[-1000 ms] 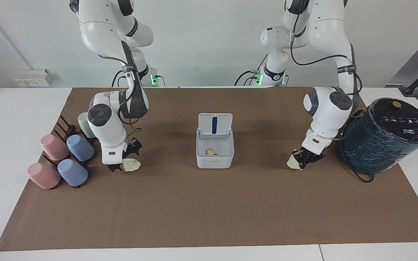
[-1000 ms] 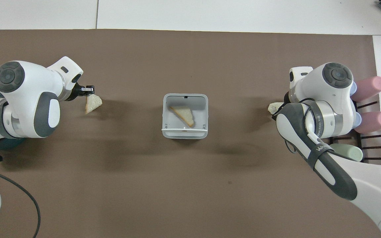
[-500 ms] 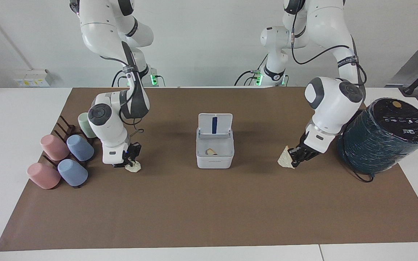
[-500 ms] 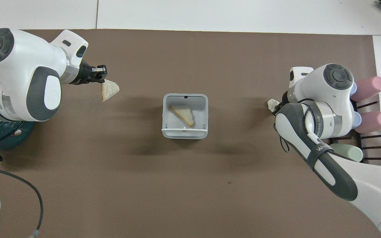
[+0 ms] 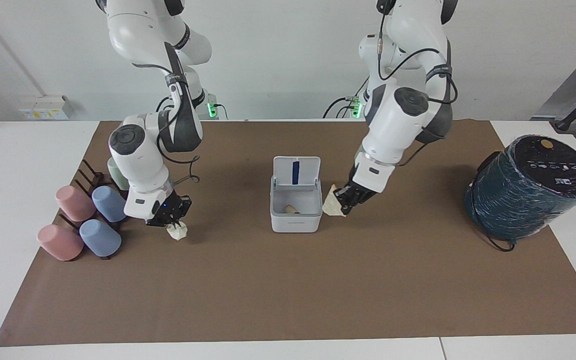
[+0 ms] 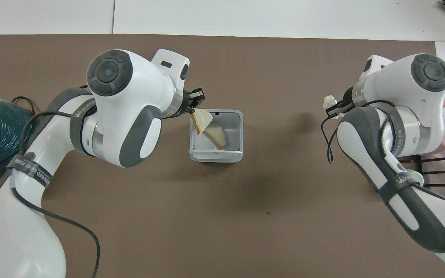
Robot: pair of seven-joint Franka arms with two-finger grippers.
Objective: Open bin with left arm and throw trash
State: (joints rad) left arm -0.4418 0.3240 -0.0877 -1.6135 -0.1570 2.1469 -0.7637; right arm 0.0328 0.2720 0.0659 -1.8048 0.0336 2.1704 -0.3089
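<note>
My left claw (image 5: 344, 206) pinches a flat triangle scrap (image 5: 333, 206) just beside the open bin (image 5: 295, 217), at its rim toward my left arm's end. My right claw (image 5: 169, 220) grips the wad (image 5: 177, 231), well apart.

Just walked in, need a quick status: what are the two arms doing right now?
The bin sits open, lid up, one flat scrap already inside. The left gripper holds a triangular scrap at the bin's rim, not yet dropped. The right gripper is shut on a lumpy wad beside the cup rack.
</note>
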